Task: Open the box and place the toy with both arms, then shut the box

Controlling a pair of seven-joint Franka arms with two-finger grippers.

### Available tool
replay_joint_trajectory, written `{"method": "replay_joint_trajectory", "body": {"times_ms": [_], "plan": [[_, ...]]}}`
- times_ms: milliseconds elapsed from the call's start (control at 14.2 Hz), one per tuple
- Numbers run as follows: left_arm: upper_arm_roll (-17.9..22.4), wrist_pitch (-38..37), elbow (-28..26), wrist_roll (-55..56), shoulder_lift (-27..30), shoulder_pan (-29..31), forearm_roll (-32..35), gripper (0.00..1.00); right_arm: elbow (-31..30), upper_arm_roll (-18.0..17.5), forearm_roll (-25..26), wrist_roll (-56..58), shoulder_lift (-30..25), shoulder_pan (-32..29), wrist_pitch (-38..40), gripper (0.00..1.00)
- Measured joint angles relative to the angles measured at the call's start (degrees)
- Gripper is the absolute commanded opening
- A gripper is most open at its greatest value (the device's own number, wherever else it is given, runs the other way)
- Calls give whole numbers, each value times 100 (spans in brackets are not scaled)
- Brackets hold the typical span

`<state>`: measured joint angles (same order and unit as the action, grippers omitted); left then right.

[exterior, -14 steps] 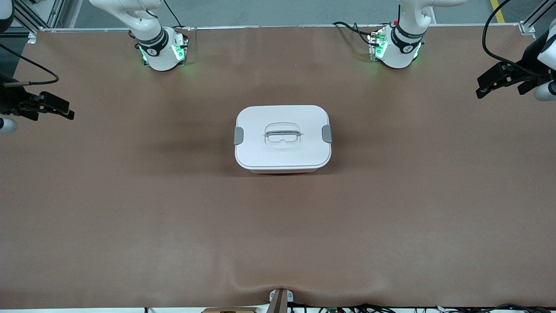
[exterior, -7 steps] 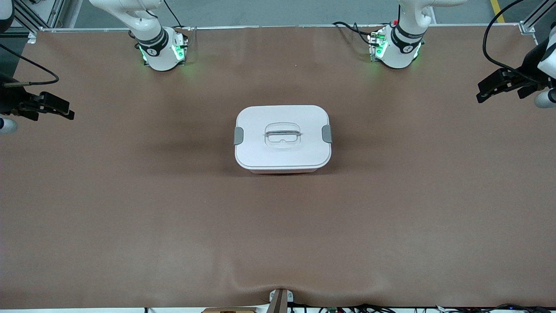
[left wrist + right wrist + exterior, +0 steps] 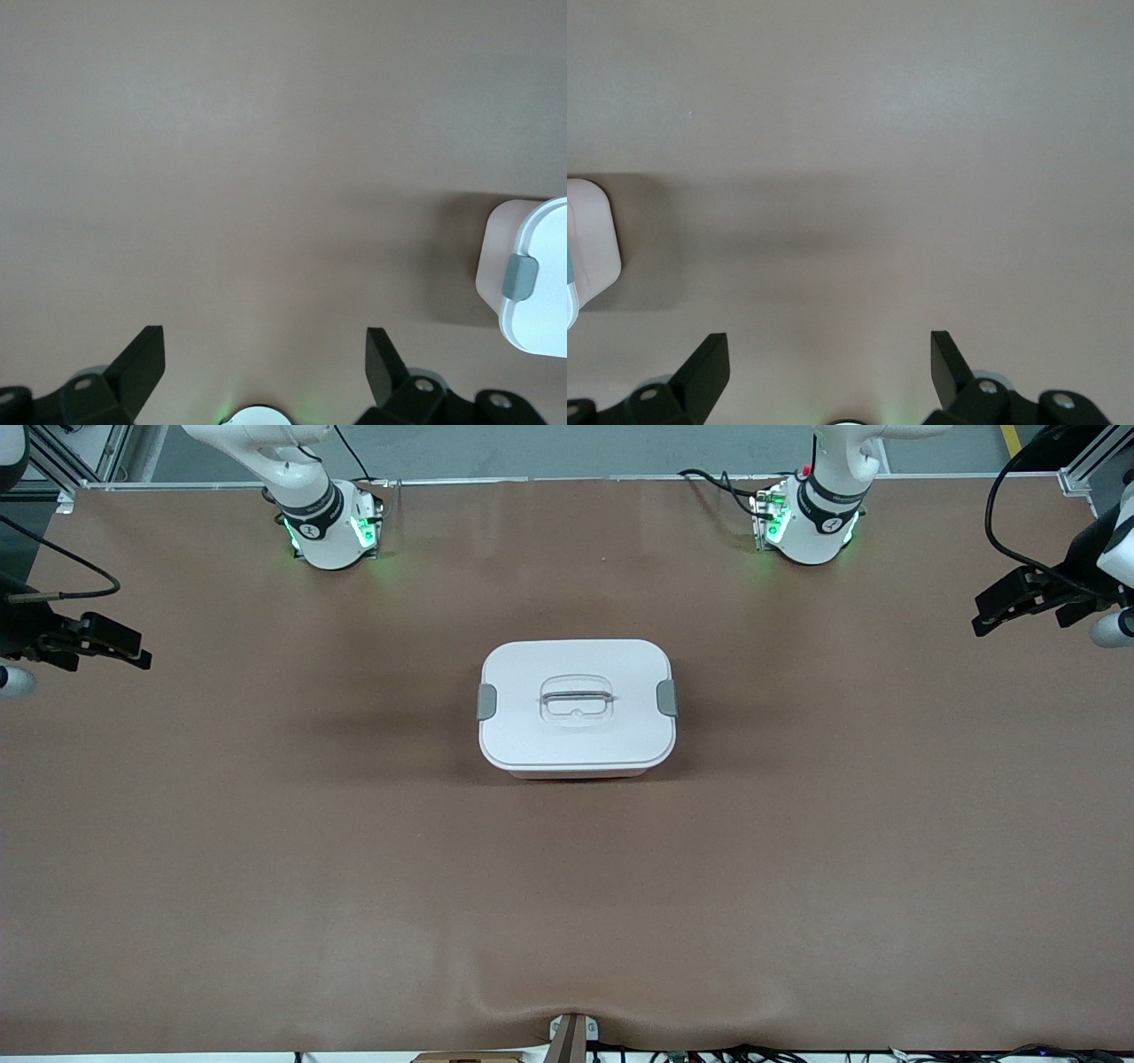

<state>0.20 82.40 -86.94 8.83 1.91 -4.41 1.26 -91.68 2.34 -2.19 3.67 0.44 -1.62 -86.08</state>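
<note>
The box (image 3: 576, 731) stands at the middle of the table with its white lid on. The handle (image 3: 577, 699) lies in the lid's recess, and a grey clip (image 3: 486, 701) sits at each end. The toy is out of view. My left gripper (image 3: 979, 613) hangs open and empty over the left arm's end of the table, well apart from the box. In its wrist view the left gripper (image 3: 266, 350) has the box (image 3: 532, 283) off to one side. My right gripper (image 3: 142, 651) hangs open and empty over the right arm's end. Its wrist view shows the right gripper (image 3: 830, 350) and one corner of the box (image 3: 589, 248).
The brown table cover (image 3: 567, 903) stretches bare around the box. The two arm bases (image 3: 328, 527) (image 3: 811, 522) glow green at the edge farthest from the front camera. Cables run along the nearest edge (image 3: 709, 1054).
The left arm has shifted slightly over its end of the table. The box and the right arm have not moved.
</note>
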Motion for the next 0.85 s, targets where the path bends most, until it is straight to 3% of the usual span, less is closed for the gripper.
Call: {"method": "replay_joint_trajectory", "body": {"times_ms": [845], "plan": [[19,3,0,0,-64,12,0,100,0,2,0,0,10,-27,0,100]]}}
